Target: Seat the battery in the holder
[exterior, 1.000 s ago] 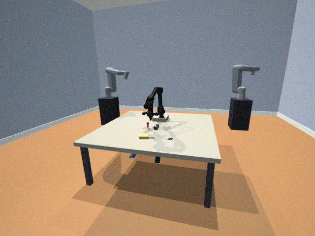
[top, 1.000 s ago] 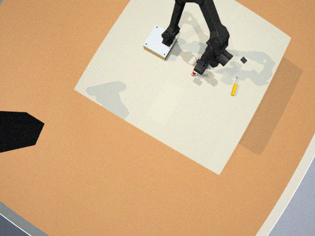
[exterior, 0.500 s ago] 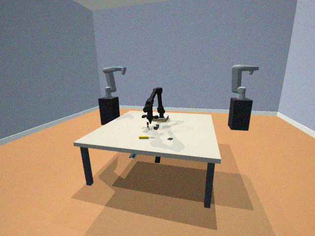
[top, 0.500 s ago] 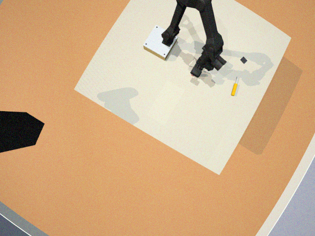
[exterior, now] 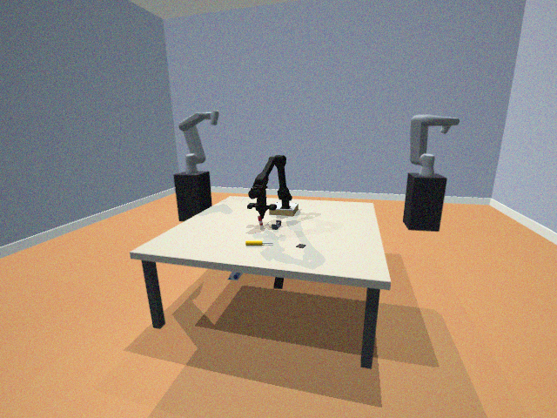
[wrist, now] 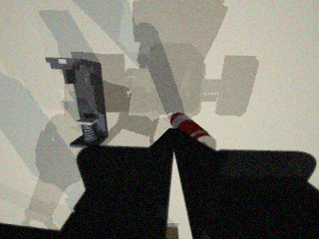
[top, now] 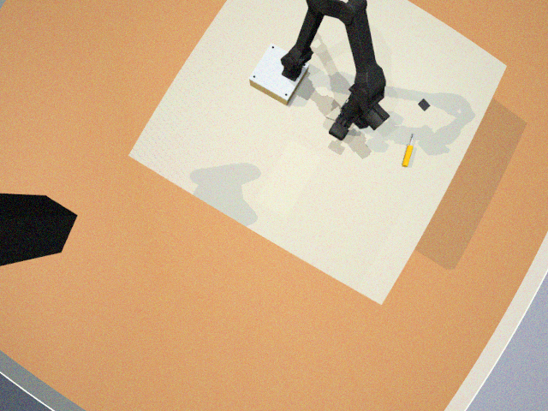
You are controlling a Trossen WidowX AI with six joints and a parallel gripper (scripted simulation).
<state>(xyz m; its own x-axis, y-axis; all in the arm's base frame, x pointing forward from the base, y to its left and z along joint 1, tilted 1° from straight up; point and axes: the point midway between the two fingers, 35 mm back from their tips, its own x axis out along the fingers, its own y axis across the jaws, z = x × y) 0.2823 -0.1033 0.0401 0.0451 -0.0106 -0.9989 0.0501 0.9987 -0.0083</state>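
Note:
The red-and-white battery (exterior: 260, 220) (wrist: 191, 129) is on the table just by the fingertips. It looks on end with a slight lean; whether a finger touches it I cannot tell. The black holder (exterior: 275, 225) (wrist: 97, 102) lies apart, left of the fingers in the wrist view, empty, with its coil spring (wrist: 88, 130) at the end nearer the gripper and the lip at the far end. My gripper (exterior: 261, 217) (wrist: 172, 132) points down, shut, with nothing between its fingertips. In the top view the arm hides battery and holder.
A yellow screwdriver (top: 407, 156) (exterior: 254, 243) and a small dark square (top: 423, 104) (exterior: 300, 246) lie on the white table (top: 345, 239) (exterior: 197, 243). The arm's base plate (top: 269, 73) stands behind the gripper. Two grey arms on black pedestals stand beyond the table.

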